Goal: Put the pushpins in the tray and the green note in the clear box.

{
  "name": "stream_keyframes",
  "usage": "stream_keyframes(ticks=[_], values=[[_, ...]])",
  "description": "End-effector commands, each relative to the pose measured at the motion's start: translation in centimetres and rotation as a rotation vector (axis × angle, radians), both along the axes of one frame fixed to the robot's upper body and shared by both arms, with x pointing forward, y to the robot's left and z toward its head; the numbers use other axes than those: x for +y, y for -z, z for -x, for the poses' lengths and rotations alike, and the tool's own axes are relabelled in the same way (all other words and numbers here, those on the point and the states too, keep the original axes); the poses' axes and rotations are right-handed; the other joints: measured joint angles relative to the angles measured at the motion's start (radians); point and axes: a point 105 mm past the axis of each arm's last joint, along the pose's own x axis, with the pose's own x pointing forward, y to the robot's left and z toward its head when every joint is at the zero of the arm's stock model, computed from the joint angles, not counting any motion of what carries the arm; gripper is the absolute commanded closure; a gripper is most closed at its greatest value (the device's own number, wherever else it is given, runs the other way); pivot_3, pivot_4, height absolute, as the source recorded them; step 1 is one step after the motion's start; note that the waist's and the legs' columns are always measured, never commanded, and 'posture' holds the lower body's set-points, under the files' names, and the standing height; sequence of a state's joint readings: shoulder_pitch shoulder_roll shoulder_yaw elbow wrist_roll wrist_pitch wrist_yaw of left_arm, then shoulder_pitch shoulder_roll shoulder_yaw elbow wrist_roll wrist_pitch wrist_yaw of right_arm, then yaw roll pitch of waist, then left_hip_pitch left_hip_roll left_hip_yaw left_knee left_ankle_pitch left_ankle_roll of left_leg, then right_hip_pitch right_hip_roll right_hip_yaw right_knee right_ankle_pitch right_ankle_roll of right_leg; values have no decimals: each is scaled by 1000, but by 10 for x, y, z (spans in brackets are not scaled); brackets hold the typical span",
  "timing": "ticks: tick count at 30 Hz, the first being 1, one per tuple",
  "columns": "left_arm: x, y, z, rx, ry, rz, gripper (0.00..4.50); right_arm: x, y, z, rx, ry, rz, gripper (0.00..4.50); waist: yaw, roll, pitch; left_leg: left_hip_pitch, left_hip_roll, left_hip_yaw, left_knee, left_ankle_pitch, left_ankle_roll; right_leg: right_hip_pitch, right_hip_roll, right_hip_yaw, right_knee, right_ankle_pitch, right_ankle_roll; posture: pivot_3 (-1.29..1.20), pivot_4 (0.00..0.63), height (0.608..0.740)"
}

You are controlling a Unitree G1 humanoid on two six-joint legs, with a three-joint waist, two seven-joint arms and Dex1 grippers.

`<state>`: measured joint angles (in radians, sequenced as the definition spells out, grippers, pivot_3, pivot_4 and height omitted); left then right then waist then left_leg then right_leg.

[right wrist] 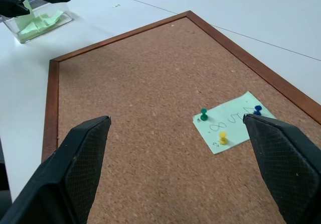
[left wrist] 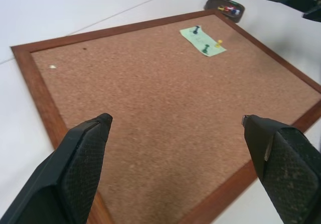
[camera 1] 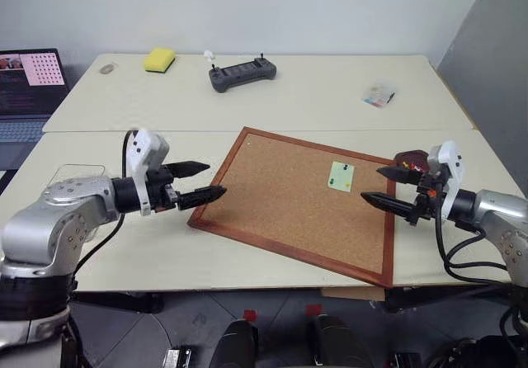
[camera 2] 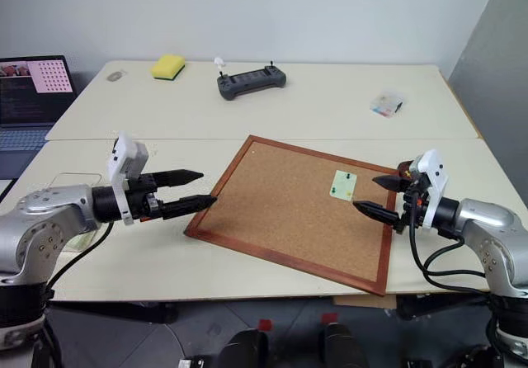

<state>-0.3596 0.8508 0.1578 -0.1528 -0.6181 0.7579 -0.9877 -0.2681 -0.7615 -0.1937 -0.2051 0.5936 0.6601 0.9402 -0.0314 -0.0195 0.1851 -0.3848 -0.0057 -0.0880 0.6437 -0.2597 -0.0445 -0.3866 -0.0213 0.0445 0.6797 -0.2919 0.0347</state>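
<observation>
With both my left claw (camera 1: 206, 181) and right claw (camera 1: 381, 185) spread apart and empty, yanking the pushpins (right wrist: 222, 138) carelessly could tear the green note (right wrist: 231, 121).

Head stereo + wrist cams, corkboard (camera 1: 297, 199) shared

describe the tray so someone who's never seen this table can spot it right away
Start from the cork board with the wooden frame in the middle of the table. Just off its far right corner, next to the right gripper, sits the tray: a small dark reddish-brown dish holding a few coloured pushpins.
</observation>
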Motion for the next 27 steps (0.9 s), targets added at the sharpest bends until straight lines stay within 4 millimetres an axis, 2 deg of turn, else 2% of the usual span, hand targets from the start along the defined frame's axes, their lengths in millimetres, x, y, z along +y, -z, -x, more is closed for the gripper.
stream_keyframes(ticks=[1, 17, 25, 26, 27], values=[[-1, -2, -3, -45, 9, -18, 64, -5, -10, -1, -56, -2, 20, 0, 0, 0, 0, 0, 0, 0, 0, 0, 0, 0, 0, 0, 0, 0, 0, 0, 150, 740], [-5, -6, -9, -66, 23, -18, 64, -5, -9, -1, -67, 6, 17, 0, 0, 0, 0, -1, 1, -1, 0, 0, 0, -1, 1, -1, 1, 0, 0, 0, 150, 740], [-14, -8, -12, -117, 46, 8, 64, 1, -7, -3, -114, 35, 31, 0, 0, 0, 0, -1, 1, -1, 0, 0, 0, 0, 1, -1, 1, 0, 0, 0, 150, 740], [-16, -9, -13, -133, 39, 24, 428, 3, -5, -5, -126, 45, 42, 0, 0, 0, 0, -1, 1, -1, 1, 0, 0, 0, 1, -1, 1, 0, 0, 0, 150, 740], [-19, -9, -15, -148, 34, 37, 501, 6, -4, -6, -136, 53, 50, 0, 0, 0, 0, 0, 1, -1, 1, 0, 0, 0, 1, -1, 1, 0, 0, 0, 150, 740]])
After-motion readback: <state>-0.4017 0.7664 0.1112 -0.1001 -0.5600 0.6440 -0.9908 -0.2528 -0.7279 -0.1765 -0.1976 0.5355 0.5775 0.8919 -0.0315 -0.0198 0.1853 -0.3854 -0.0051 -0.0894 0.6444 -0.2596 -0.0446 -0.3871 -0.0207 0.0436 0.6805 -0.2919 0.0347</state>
